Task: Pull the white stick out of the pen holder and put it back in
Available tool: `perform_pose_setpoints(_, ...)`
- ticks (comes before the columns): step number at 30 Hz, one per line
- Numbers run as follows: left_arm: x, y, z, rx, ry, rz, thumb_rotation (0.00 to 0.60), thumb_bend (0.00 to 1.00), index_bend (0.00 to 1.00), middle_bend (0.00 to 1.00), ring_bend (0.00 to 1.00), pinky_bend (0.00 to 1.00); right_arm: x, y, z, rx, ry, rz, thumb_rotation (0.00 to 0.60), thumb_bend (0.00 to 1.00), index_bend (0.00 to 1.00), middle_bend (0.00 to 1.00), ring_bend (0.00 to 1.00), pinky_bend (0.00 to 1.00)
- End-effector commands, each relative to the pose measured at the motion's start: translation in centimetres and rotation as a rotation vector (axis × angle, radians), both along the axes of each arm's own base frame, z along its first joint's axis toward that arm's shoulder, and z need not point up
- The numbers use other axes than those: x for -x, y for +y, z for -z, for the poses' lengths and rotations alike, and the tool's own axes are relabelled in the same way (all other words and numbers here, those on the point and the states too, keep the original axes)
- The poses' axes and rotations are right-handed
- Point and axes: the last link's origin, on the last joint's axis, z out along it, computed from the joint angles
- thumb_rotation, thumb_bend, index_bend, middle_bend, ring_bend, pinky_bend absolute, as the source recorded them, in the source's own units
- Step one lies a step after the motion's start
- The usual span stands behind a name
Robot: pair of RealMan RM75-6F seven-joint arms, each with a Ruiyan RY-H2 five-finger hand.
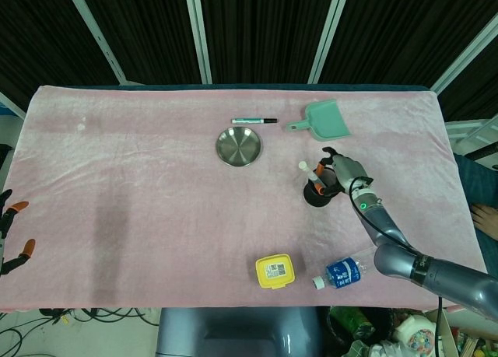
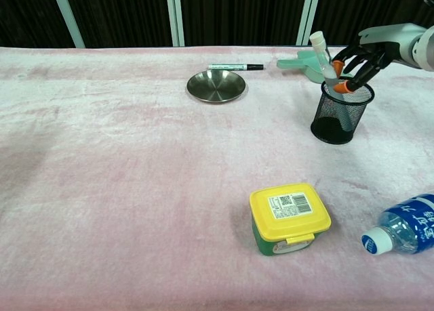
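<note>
Grey arm, black orange-tipped hand point(image 2: 359, 57)
</note>
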Motion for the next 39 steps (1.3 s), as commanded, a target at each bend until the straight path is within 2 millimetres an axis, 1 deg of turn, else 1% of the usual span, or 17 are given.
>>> perform_pose_setpoints(1, 0.0, 0.0, 0.0, -0.001, -0.001, 0.0, 0.6, 0.34, 0.19, 0.02, 0.01, 0.0, 0.0, 0.0, 0.0, -0.001, 0.0, 0.0, 0.6, 0.32, 0.58, 0.08, 0.16, 0.16)
perform_pose_setpoints(15, 0.0, 0.0, -0.1, -0.006, -0.005, -0.001, 0.6, 0.34, 0.19, 0.02, 0.01, 0.0, -0.2, 0.0, -0.1, -0.001, -0.003, 0.002, 0.6, 0.32, 0.58, 0.08, 0.16, 0.16)
perform_pose_setpoints(20, 0.0, 0.0, -0.1, -0.005, -0.006, -0.001, 0.6, 0.34, 0.19, 0.02, 0.01, 0.0, -0.3, 0.0, -0.3, 0.008, -0.033, 0.011, 0.6, 0.32, 0.58, 0.08, 0.16, 0.16)
perform_pose_setpoints(23, 0.0, 0.0, -0.1, -0.005, -0.007, -0.001, 0.6, 0.34, 0.19, 0.02, 0.01, 0.0, -0.6, 0.1, -0.7, 0.018, -0.082, 0.026, 0.6, 0.32, 0.58, 0.08, 0.16, 0.16)
perform_pose_setpoints(32, -0.1, 0.0, -0.1, -0.004, -0.006, -0.001, 0.6, 0.34, 0.19, 0.02, 0.01, 0.0, -2.3, 0.6, -3.6, 0.023, -0.31, 0.053, 0.6, 0.32, 0.58, 0.08, 0.16, 0.16)
perform_pose_setpoints(39, -0.1, -0.1, -0.1, -0.005, -0.005, 0.001, 0.6, 0.34, 0.19, 0.02, 0.01, 0.0, -4.6, 1.5, -6.8, 0.02, -0.543, 0.049, 0.6, 0.32, 0.58, 0.08, 0.16, 0.16)
